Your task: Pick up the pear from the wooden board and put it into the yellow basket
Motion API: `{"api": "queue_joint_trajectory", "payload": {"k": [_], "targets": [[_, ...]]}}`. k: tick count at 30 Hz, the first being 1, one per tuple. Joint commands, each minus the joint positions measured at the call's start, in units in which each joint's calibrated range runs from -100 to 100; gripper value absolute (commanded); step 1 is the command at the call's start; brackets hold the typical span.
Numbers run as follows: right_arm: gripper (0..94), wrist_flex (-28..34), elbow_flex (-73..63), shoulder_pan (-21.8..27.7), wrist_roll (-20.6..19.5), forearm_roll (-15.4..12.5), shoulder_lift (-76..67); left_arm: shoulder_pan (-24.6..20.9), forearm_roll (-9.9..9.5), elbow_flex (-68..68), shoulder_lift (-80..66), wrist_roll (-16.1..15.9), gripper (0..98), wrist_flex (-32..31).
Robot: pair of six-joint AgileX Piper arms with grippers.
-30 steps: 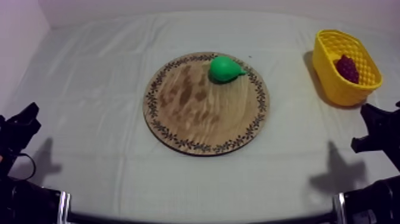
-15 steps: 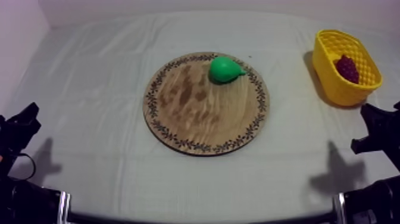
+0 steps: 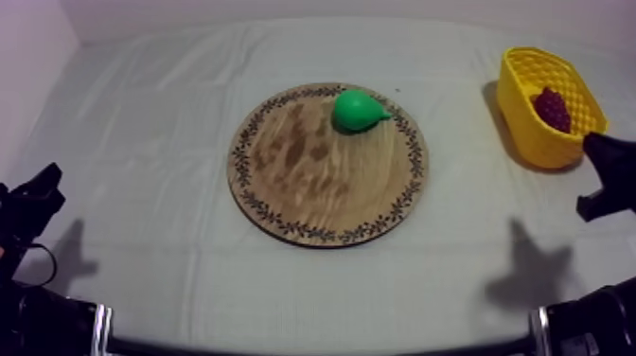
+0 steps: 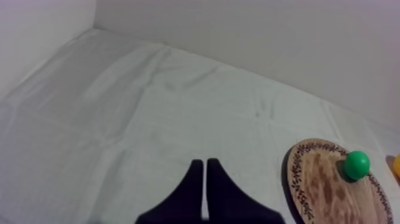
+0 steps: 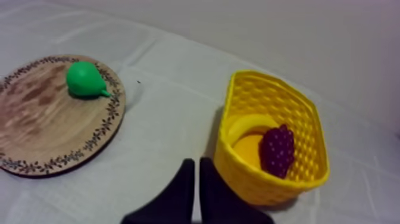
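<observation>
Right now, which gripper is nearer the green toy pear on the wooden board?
Right. The right gripper hangs beside the yellow basket, on the side of the round wooden board where the green toy pear lies. The left gripper sits at the opposite side, farther off.

No legible text, label, brand or number anywhere.

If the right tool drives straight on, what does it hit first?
Probably bare cloth: the right tool, shut, points into the gap between basket and board, close to the basket's near wall. Depth is unclear; it may clip that wall.
</observation>
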Motion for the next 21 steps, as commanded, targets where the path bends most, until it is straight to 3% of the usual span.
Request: {"api": "queue_joint_trajectory", "payload": {"k": [1, 7, 13, 21], "targets": [[0.4, 0.15, -10.28, -1.22, 0.26, -0.07, 8.90, 0.02, -0.01, 0.00, 0.00, 0.01, 0.1, -0.01], [0.5, 2.53, -28.72, -4.87, 1.64, 0.66, 26.52, 0.02, -0.01, 0.00, 0.00, 0.01, 0.1, -0.01], [0.6, 9.35, -48.14, -8.08, 1.87, 2.51, 44.03, 0.02, -0.01, 0.00, 0.00, 0.01, 0.1, -0.01], [0.6, 19.23, -69.27, -8.92, 9.56, 1.02, 64.58, 0.02, -0.01, 0.00, 0.00, 0.01, 0.1, -0.01]]}}
